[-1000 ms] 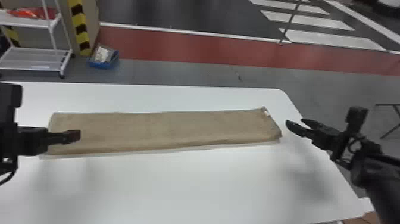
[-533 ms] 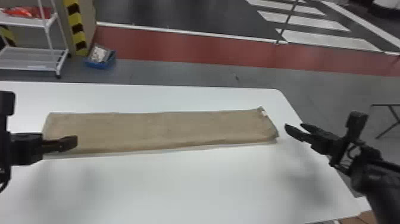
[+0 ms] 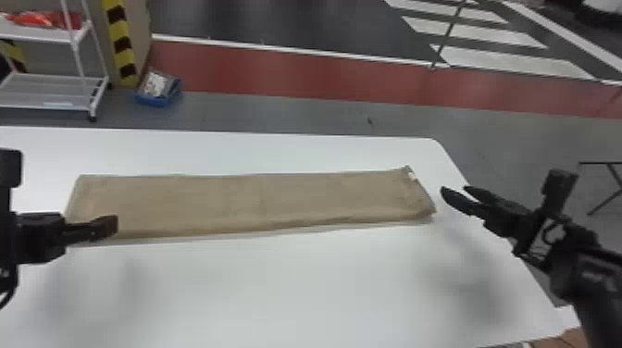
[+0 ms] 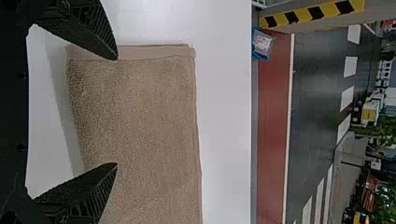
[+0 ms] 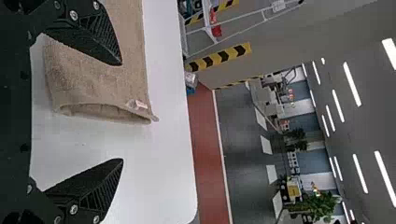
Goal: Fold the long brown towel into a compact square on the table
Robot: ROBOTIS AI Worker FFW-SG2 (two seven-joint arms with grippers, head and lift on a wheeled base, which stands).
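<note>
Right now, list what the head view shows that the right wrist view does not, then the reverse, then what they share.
Head view: the left gripper and both ends of the brown towel.
Right wrist view: ceiling lights and green foliage.
Both: the towel's end with its pale label, the white table and the right gripper, open.

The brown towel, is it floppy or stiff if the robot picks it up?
The towel looks likely to be floppy, since it has soft, fuzzy cloth and a loosely gaping end fold. It probably won't roll, because it lies flat on the table. It may well sag in the middle if lifted by its ends, being a long strip.
</note>
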